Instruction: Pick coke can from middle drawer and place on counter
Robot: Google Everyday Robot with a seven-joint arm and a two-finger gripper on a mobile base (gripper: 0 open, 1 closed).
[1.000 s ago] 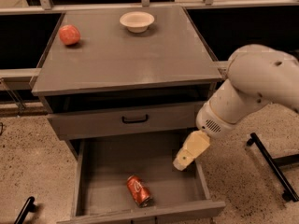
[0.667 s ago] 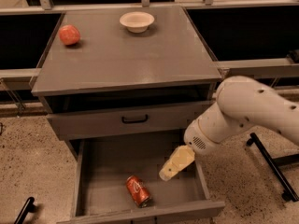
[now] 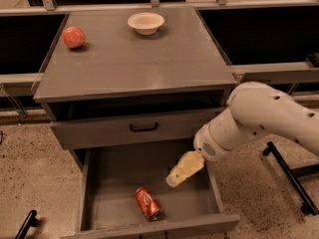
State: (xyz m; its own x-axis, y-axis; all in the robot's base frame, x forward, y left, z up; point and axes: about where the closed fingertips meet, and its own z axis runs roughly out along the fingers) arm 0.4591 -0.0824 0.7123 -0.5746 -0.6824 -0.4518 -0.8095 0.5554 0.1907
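Note:
The red coke can (image 3: 148,203) lies on its side on the floor of the open middle drawer (image 3: 112,180), near its front wall. My gripper (image 3: 175,179) hangs over the drawer, a little to the right of the can and above it, apart from it. The counter (image 3: 134,59) is the grey cabinet top above.
A red-orange apple (image 3: 74,37) sits at the counter's back left and a white bowl (image 3: 145,22) at its back middle. A closed drawer front with a black handle (image 3: 143,128) is above the open drawer. Black legs (image 3: 289,176) stand on the floor at the right.
My arm has swung left and down, bringing the gripper from the drawer's right edge to over its floor, closer to the can. The can has not moved.

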